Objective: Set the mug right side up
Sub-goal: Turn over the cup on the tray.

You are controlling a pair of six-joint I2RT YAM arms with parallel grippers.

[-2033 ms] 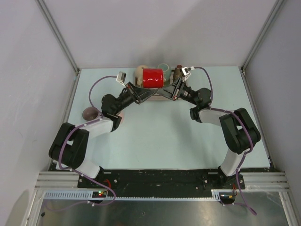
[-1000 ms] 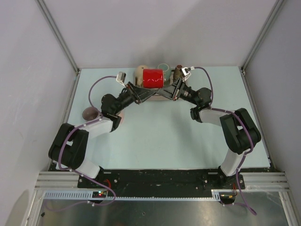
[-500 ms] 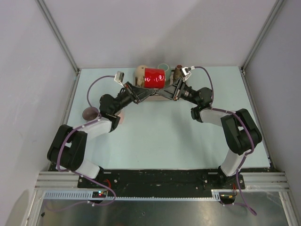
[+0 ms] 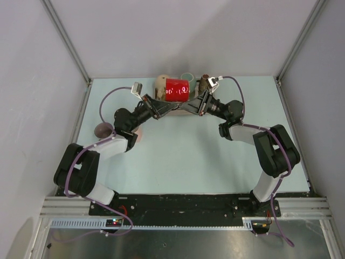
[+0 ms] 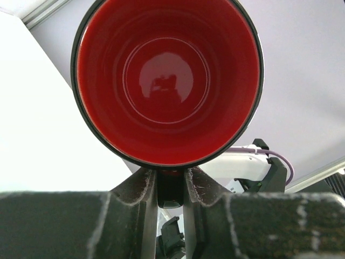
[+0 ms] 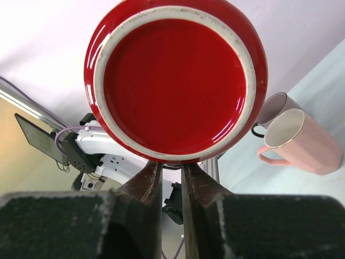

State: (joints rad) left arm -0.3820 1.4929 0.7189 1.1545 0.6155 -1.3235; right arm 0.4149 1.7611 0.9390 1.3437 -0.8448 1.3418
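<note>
While red mug (image 4: 176, 89) hangs sideways, left gripper (image 5: 171, 183) pinches its handle (image 5: 170, 190), right gripper (image 6: 171, 175) clamps narrowly, mug above both fingertips (image 6: 148, 181).

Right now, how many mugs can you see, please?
6: red mug held aloft; cream mug, green mug and brown mug behind it; mauve mug and pink mug beside the left arm. Others may be hidden.

I see a robotics lab cell: pale walls (image 4: 178, 32) across the top, aluminium posts (image 4: 66, 40) at upper left and right, metal mounting rail (image 4: 64, 205) along the bottom edge.
</note>
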